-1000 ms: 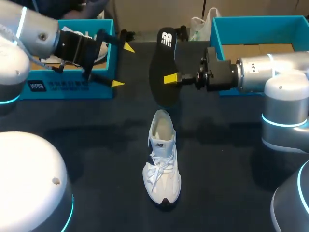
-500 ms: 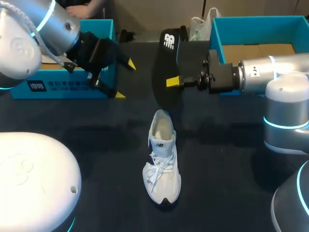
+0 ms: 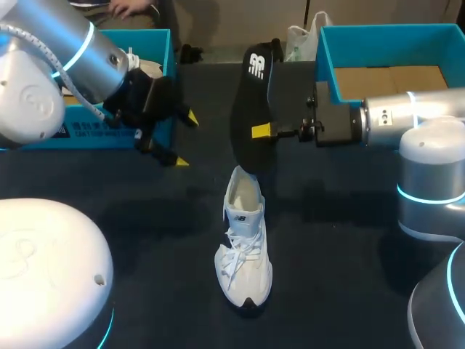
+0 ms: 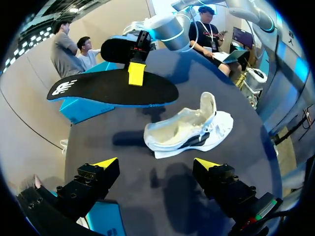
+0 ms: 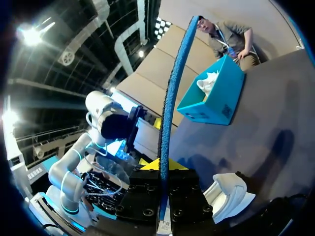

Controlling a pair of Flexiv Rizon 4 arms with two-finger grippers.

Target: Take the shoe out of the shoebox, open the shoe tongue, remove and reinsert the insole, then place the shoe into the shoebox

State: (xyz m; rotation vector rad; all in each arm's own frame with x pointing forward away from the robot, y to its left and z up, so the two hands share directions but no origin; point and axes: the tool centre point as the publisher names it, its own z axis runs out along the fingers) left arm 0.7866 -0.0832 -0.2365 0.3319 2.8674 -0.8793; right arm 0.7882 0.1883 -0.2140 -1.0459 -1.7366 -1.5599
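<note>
Hanging just over the heel of the white shoe (image 3: 243,240), the black insole (image 3: 251,109) is clamped by the right gripper (image 3: 261,131). The left gripper (image 3: 185,139) is held wide, near a blue box (image 3: 94,139).

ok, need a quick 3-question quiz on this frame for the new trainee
1. True or false: the right pincer is shut on the black insole.
2. Fill the gap: the left pincer is ____ (open or shut).
3. Where is the white shoe?
A) inside a blue box
B) upright on the table
C) hanging in the air

Key: 1 true; 2 open, with nothing between its fingers; 3 B.
</note>
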